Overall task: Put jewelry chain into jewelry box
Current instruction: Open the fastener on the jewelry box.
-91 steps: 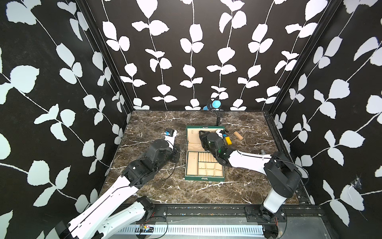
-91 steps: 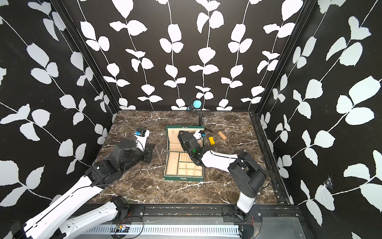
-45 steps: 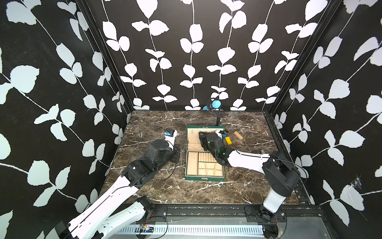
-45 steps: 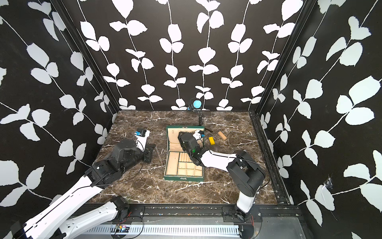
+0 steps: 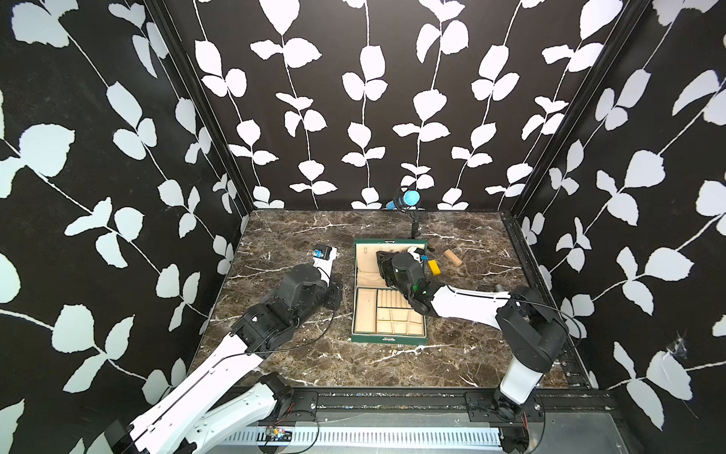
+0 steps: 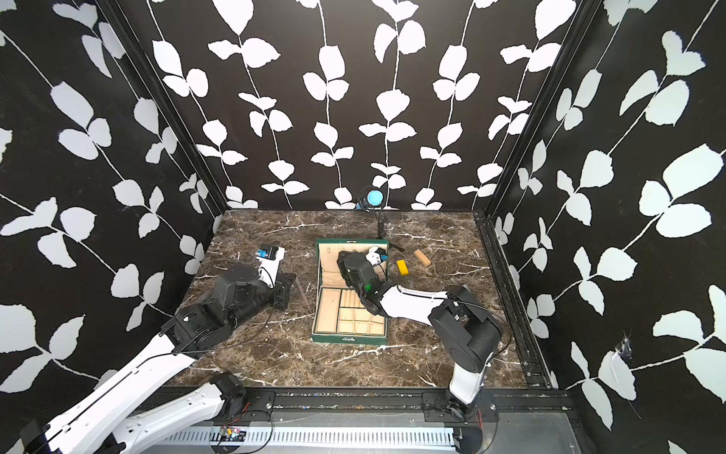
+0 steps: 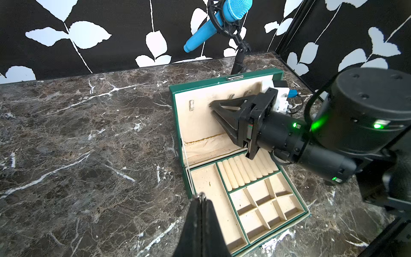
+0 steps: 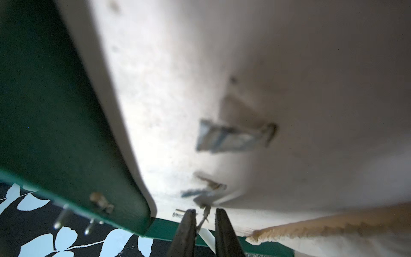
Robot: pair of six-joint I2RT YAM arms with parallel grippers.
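The dark green jewelry box (image 5: 389, 339) (image 6: 349, 339) lies open mid-table, its cream-lined lid tilted back. The left gripper (image 5: 338, 289) (image 7: 201, 198) is shut just left of the box's base. A link of the jewelry chain (image 7: 201, 195) peeks from its tips, and the rest of the chain (image 5: 345, 297) (image 6: 302, 291) trails down beside it. The right gripper (image 5: 380, 257) (image 7: 211, 105) (image 8: 205, 214) reaches into the lid (image 8: 55, 111) against the lining. Its jaws stand a narrow gap apart, with a thin metal lid hook (image 8: 208, 211) between them, touching one finger.
A blue microphone (image 5: 406, 198) on a stand rises just behind the box. A yellow block (image 5: 433, 266) and a wooden block (image 5: 451, 257) lie right of the lid. Patterned walls enclose the marble table on three sides.
The right gripper's jaws have drawn closer together inside the lid. Both arms stay about where they were.
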